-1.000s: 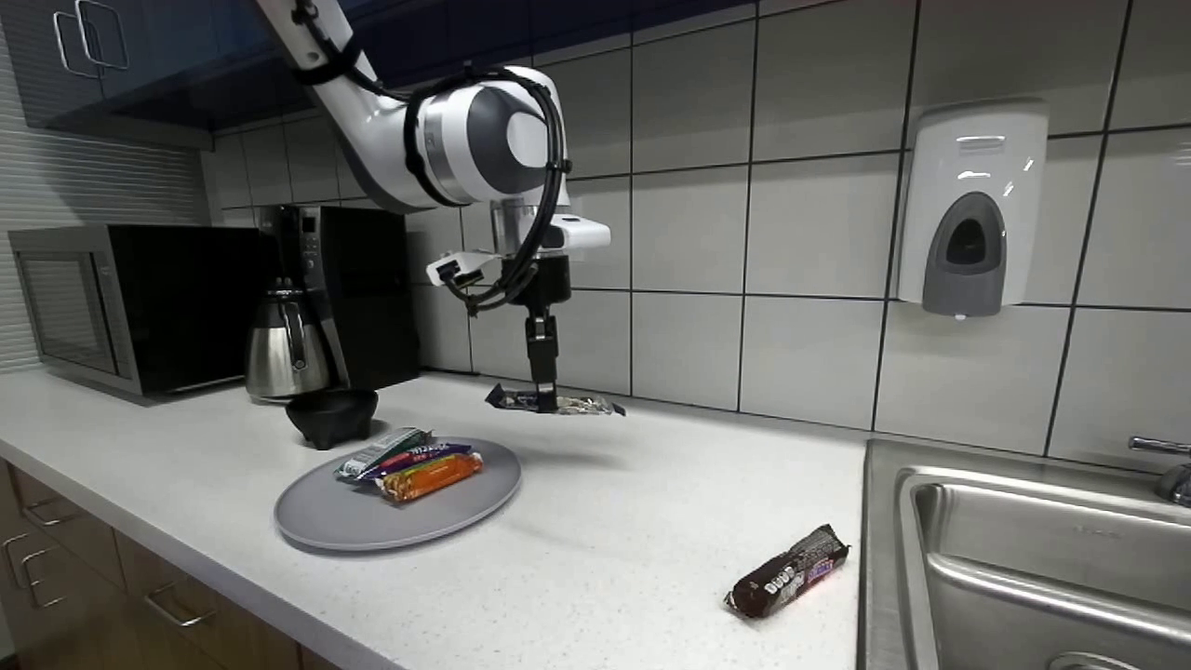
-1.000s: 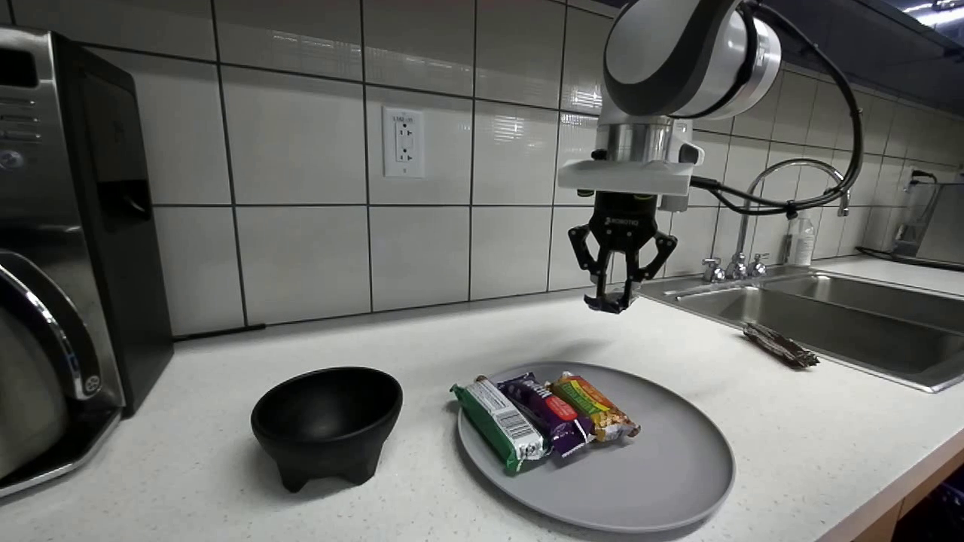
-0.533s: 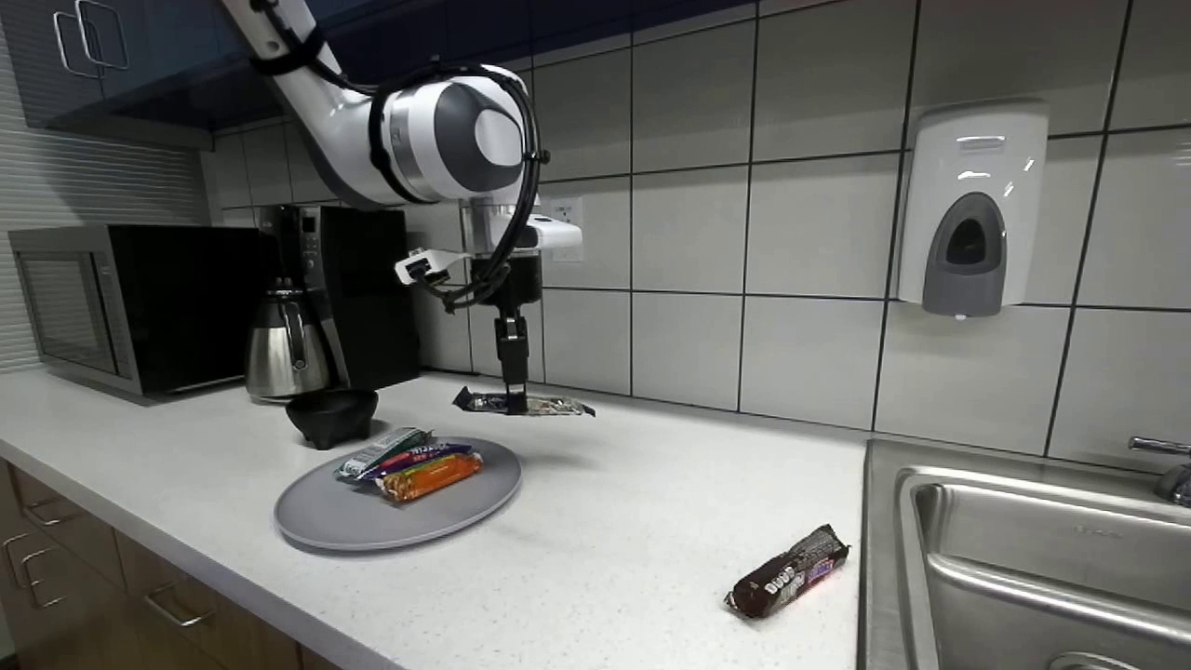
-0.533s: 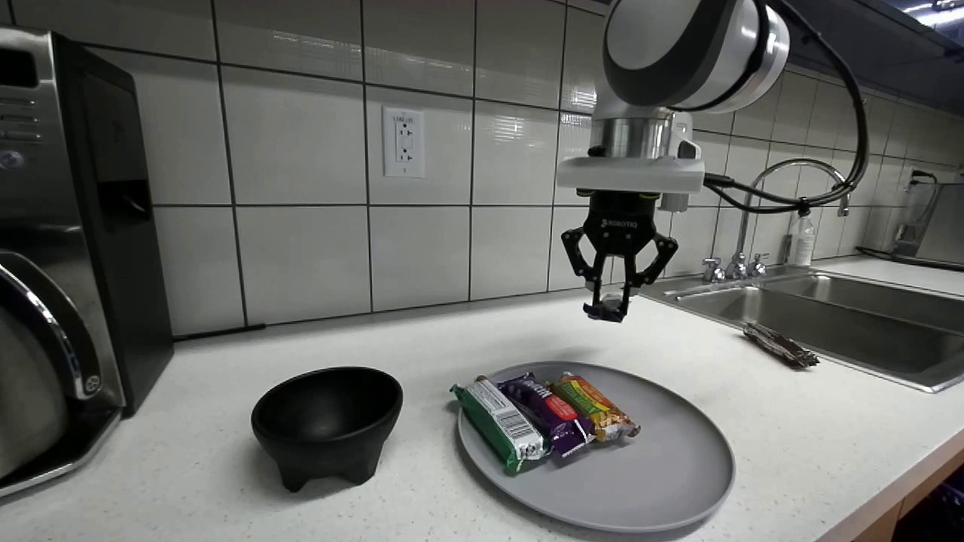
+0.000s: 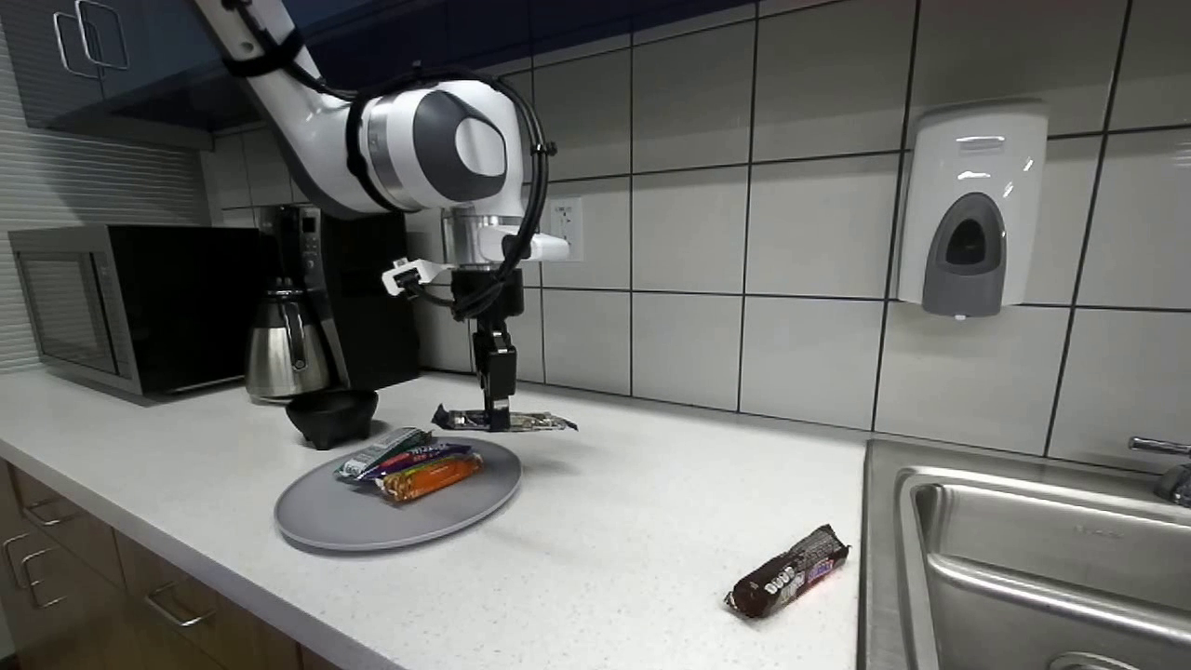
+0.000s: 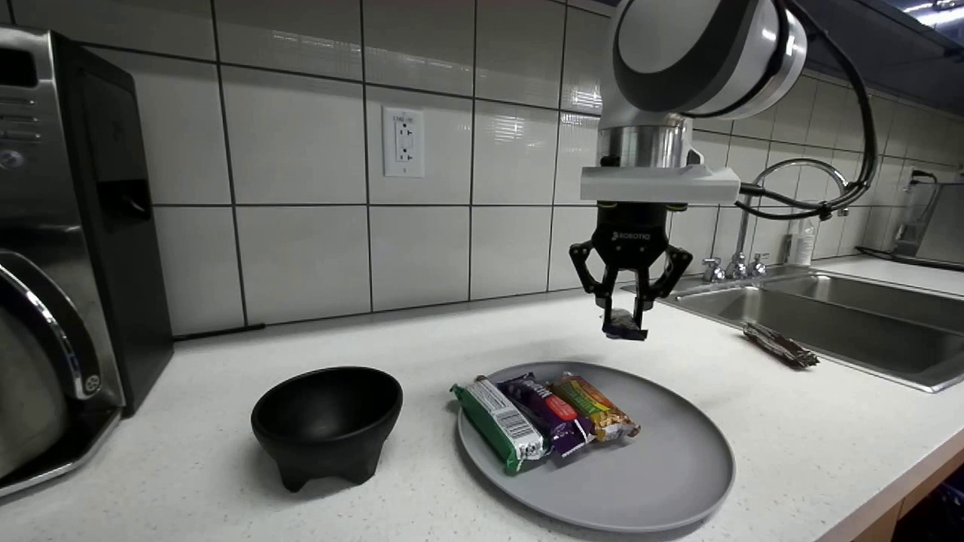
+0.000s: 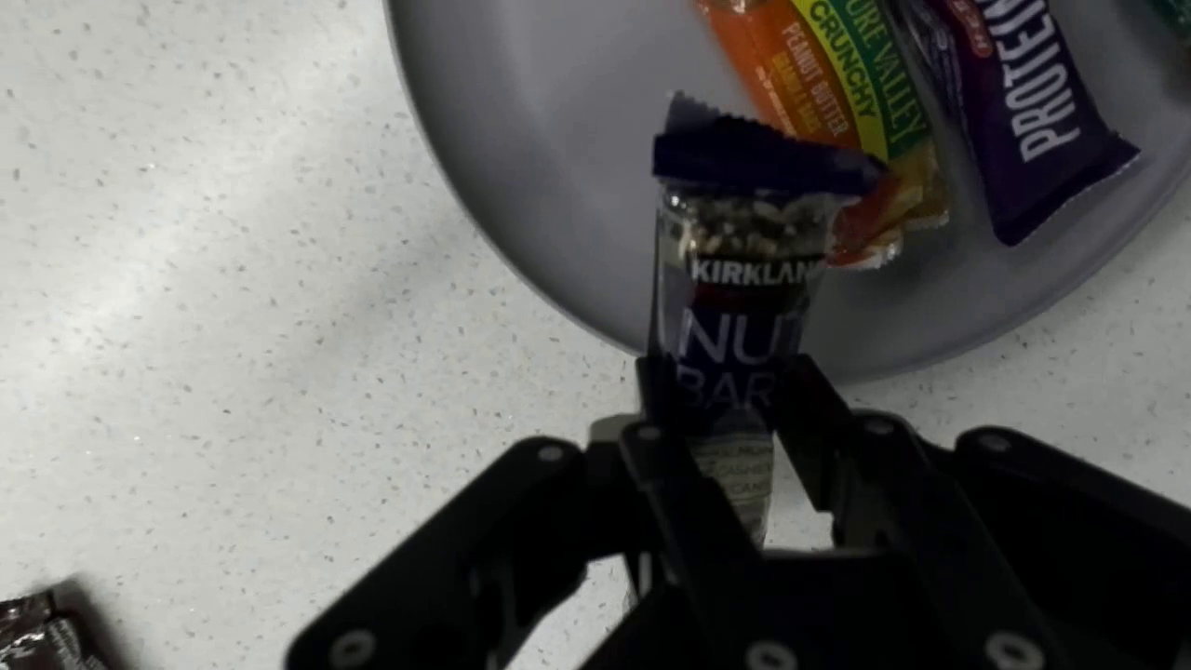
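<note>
My gripper [image 5: 498,421] is shut on a Kirkland nut bar [image 5: 542,422] with a clear and dark blue wrapper. It holds the bar level above the counter, beside the grey plate [image 5: 372,532]. In the wrist view the fingers [image 7: 721,386] pinch the bar [image 7: 744,307] near its middle, and its far end overlaps the plate [image 7: 521,177]. On the plate lie a green-and-white bar [image 6: 498,423], a purple protein bar [image 6: 544,406] and an orange-green granola bar [image 6: 595,406], side by side. A brown wrapped bar [image 5: 789,572] lies on the counter near the sink.
A black footed bowl [image 6: 324,436] stands beside the plate. A steel carafe [image 5: 287,349], a black coffee machine [image 5: 368,288] and a microwave [image 5: 140,307] stand further along. A steel sink [image 5: 1023,568] is set into the counter. A tiled wall with a soap dispenser [image 5: 972,205] runs behind.
My gripper has carried the nut bar closer to the plate and somewhat lower over the last second. The bars on the plate and the brown bar have not moved.
</note>
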`<action>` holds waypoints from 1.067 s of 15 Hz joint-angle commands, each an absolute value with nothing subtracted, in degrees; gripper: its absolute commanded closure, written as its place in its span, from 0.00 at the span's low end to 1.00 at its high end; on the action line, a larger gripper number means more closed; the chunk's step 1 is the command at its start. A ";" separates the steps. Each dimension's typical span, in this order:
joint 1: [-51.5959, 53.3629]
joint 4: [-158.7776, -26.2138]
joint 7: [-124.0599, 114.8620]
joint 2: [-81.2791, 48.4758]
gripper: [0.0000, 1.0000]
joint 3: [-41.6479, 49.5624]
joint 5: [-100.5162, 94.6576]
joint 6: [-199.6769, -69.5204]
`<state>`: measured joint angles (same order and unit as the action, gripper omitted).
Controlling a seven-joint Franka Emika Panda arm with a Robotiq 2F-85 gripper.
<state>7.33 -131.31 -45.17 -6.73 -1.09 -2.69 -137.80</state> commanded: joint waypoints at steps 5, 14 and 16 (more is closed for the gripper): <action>6.72 -134.13 -34.06 -4.25 0.92 -1.74 -3.22 -136.97; 8.04 -134.95 -27.73 -3.74 0.92 -2.83 -8.78 -135.18; 8.36 -135.57 -27.31 -3.49 0.92 -3.34 -9.85 -135.02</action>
